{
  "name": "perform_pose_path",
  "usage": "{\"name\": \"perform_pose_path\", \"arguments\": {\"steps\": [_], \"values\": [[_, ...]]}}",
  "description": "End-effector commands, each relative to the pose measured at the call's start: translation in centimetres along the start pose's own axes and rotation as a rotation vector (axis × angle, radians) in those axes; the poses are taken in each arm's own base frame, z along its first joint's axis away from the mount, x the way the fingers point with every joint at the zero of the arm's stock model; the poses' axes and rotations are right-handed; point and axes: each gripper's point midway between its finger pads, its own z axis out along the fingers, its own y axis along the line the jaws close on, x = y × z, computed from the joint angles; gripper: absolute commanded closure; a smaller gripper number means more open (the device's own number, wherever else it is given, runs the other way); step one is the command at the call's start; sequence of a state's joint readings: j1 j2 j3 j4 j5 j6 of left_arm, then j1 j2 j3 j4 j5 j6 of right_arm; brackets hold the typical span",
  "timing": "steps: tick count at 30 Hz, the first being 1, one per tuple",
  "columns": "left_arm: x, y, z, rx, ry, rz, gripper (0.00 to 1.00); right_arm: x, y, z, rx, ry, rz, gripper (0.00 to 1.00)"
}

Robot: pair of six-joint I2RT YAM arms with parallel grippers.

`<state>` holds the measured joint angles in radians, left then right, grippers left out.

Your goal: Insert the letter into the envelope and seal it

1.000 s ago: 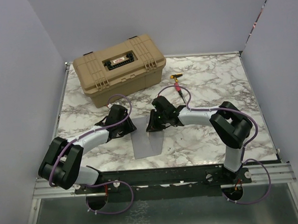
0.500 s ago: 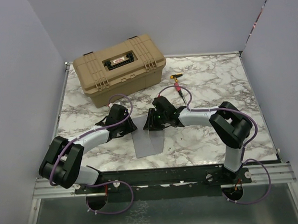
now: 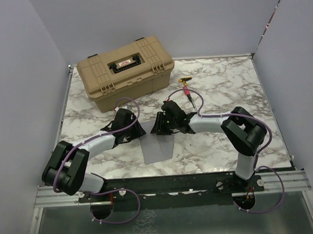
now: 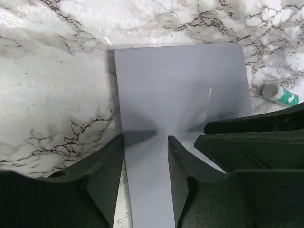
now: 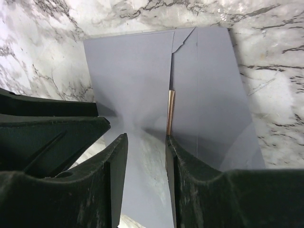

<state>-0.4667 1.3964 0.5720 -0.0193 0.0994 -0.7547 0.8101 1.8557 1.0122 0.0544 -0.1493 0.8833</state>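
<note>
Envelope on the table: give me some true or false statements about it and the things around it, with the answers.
1. The envelope lies on the marble table. True.
2. The tan case stands open. False: its lid is shut.
3. The letter lies wholly outside the envelope. False: only a thin tan sliver of it shows at an envelope seam, in the right wrist view.
4. A green and white tube lies beside the envelope. True.
5. The left gripper and the right gripper are both over the envelope, jaws apart. True.
</note>
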Motion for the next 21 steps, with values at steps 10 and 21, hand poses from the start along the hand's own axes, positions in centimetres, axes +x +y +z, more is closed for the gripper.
{"name": "perform_pose_path", "arguments": {"steps": [10,21], "values": [[-0.8,1.1,-1.0,-0.089,-0.038,-0.010,0.44,-3.6,-0.8,-3.9,0.111,-0.151,-0.034,0.58],[-0.5,-0.6,-2.8,-0.004,-0.007,0.024,0.41,-6.0,-6.8,-9.8,0.361,-0.213,-0.030,0.55]]}}
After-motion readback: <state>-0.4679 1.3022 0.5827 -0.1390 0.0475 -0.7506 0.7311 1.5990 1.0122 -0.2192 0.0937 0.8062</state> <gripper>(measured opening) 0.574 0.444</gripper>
